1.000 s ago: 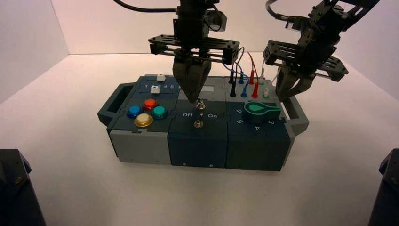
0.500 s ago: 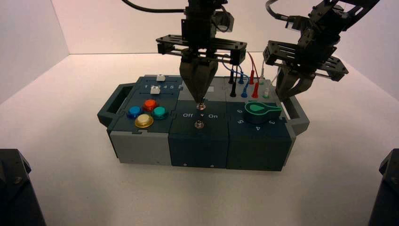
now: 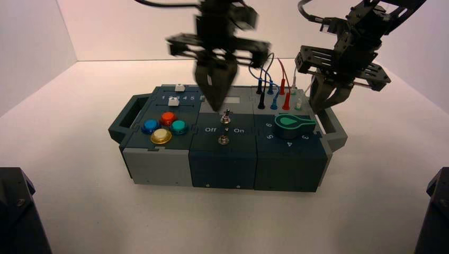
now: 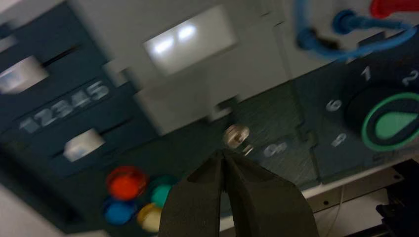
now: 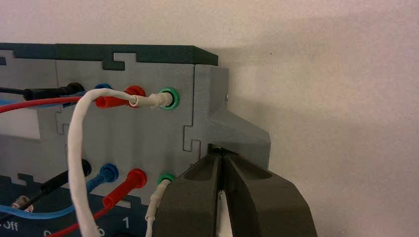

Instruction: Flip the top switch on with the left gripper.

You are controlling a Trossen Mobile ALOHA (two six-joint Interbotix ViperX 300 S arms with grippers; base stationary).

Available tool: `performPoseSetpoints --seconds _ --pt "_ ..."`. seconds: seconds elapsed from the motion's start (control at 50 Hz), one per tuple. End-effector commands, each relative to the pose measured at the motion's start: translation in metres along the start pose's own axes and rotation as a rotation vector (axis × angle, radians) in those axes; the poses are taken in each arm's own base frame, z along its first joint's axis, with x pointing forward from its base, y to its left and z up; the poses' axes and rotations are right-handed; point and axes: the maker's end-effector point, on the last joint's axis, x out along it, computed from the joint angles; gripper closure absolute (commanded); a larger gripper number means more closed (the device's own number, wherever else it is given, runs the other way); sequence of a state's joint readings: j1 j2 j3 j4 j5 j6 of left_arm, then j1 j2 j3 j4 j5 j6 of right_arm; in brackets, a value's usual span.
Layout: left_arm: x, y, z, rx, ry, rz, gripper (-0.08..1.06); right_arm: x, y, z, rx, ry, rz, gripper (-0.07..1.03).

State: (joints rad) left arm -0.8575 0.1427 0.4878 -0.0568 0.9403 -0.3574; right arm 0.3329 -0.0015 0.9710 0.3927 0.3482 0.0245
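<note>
The top switch (image 3: 225, 115) is a slim silver toggle on the dark blue middle panel, between the letterings "Off" and "On". It also shows in the left wrist view (image 4: 236, 136). My left gripper (image 3: 215, 103) hangs shut and empty just above and a little left of the lever, clear of it. In its own wrist view the left gripper (image 4: 222, 154) has its tip close beside the toggle. My right gripper (image 3: 325, 103) is shut and idle over the box's right handle; its own wrist view shows it (image 5: 221, 157) there.
A second toggle (image 3: 224, 139) sits nearer the front of the same panel. Coloured buttons (image 3: 163, 127) and two white sliders (image 3: 175, 94) lie to the left. A green knob (image 3: 294, 123) and plugged wires (image 3: 274, 92) lie to the right.
My left gripper swept right across the top switch, then rose and drew back to the left, off the lever. The right arm has not moved.
</note>
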Motion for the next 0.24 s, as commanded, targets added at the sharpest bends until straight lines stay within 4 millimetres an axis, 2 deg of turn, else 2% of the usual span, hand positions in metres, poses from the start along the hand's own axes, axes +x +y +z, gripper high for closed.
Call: performPoseSetpoints --seconds 0.02,0.24 --pt "-0.0237 0.0114 0.0044 -0.035 -0.088 -0.031 1.01 0.0089 0.0086 -0.0075 -0.051 0.027 -0.001 0.99" --pt "-0.0253 0.0156 0.0026 -0.044 -0.099 -0.033 1.01 0.0097 0.0086 -0.0075 -0.054 0.032 -0.002 0.99"
